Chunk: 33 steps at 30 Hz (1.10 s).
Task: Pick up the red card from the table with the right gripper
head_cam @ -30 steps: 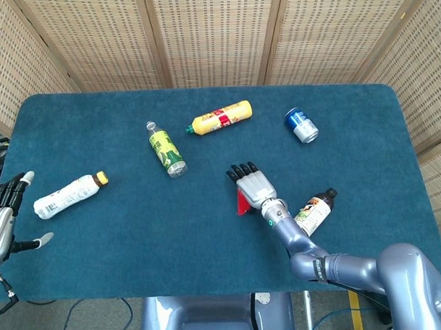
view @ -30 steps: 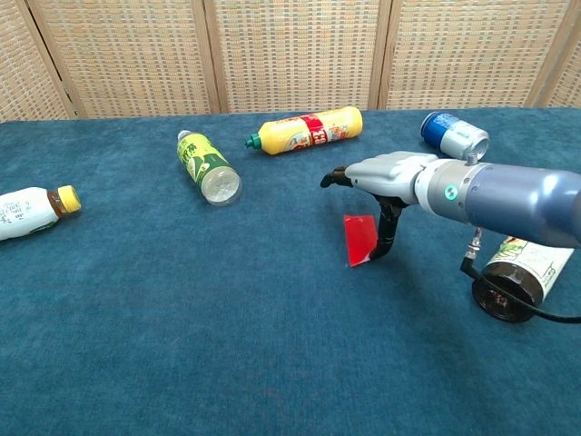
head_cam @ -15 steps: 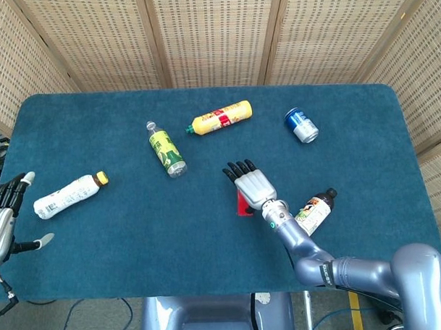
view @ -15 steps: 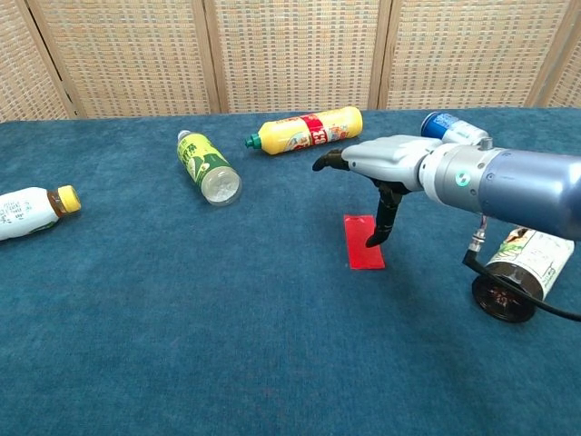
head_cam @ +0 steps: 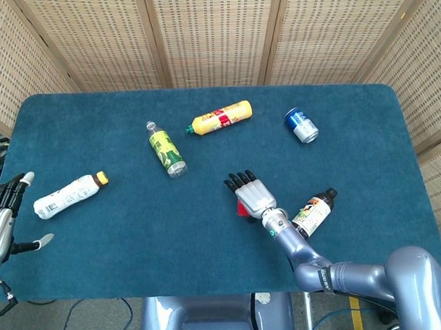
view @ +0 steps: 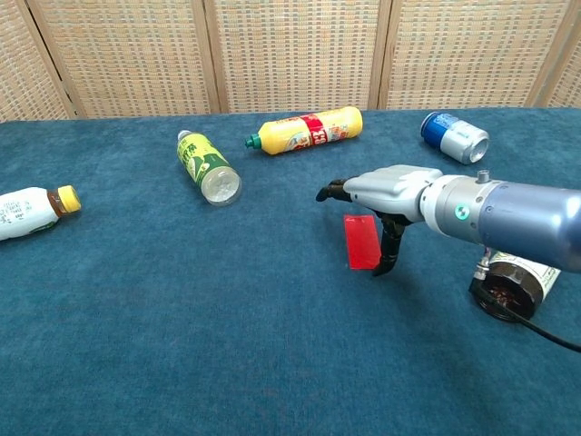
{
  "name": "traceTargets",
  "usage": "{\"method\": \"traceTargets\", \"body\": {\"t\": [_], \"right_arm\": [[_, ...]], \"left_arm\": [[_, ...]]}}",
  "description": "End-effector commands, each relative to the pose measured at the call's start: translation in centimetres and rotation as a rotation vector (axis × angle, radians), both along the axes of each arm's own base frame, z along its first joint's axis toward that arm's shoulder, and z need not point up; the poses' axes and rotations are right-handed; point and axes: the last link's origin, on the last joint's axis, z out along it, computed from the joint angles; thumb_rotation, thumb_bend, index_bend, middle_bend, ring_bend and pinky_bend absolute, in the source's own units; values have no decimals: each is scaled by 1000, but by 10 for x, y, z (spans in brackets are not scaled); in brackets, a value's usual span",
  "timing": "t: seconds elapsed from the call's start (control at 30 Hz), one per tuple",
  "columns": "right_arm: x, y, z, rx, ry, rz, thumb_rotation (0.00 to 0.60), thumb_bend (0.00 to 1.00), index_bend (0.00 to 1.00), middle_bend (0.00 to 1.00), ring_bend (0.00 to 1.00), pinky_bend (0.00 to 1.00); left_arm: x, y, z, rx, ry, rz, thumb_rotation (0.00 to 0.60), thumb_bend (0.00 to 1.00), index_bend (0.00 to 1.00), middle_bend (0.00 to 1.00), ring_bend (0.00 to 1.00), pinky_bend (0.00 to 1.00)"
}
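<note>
Red card (view: 362, 242): near table centre, under right hand (view: 386, 188), thumb at its right edge, fingers extended flat above; grip cannot be confirmed. Dark-capped bottle (head_cam: 313, 211) at 3 o'clock; blue can (head_cam: 301, 125) at 1; yellow bottle (head_cam: 220, 118) at 12. Labels unreadable. Left hand (head_cam: 3, 216): at table's left edge, fingers apart, holding nothing.

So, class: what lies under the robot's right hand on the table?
The red card lies under the right hand; the head view shows only its red edge. Whether the fingers grip it cannot be seen.
</note>
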Motion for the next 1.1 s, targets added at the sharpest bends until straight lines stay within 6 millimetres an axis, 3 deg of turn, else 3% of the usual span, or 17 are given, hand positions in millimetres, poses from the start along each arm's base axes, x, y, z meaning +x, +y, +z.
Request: {"method": "traceTargets", "body": {"t": [0.03, 0.33, 0.5, 0.83, 1.1], "right_arm": [[-3, -1, -4, -1, 9, -9, 600, 171, 0, 0, 0, 0], [-10, -7, -6, -27, 30, -17, 600, 190, 0, 0, 0, 0], [-9, -10, -4, -42, 11, -23, 600, 336, 0, 0, 0, 0], [-10, -12, -2, -42, 11, -28, 600, 355, 0, 0, 0, 0], [-10, -8, -5, -14, 24, -11, 600, 495, 0, 0, 0, 0]], "left_arm": [[0, 0, 0, 2, -2, 1, 600, 0, 0, 0, 0, 0], [0, 0, 0, -1, -1, 0, 600, 0, 0, 0, 0, 0], [0, 0, 0, -1, 0, 1, 600, 0, 0, 0, 0, 0], [0, 1, -1, -3, 0, -1, 600, 0, 0, 0, 0, 0], [0, 0, 0, -1, -3, -2, 600, 0, 0, 0, 0, 0]]}}
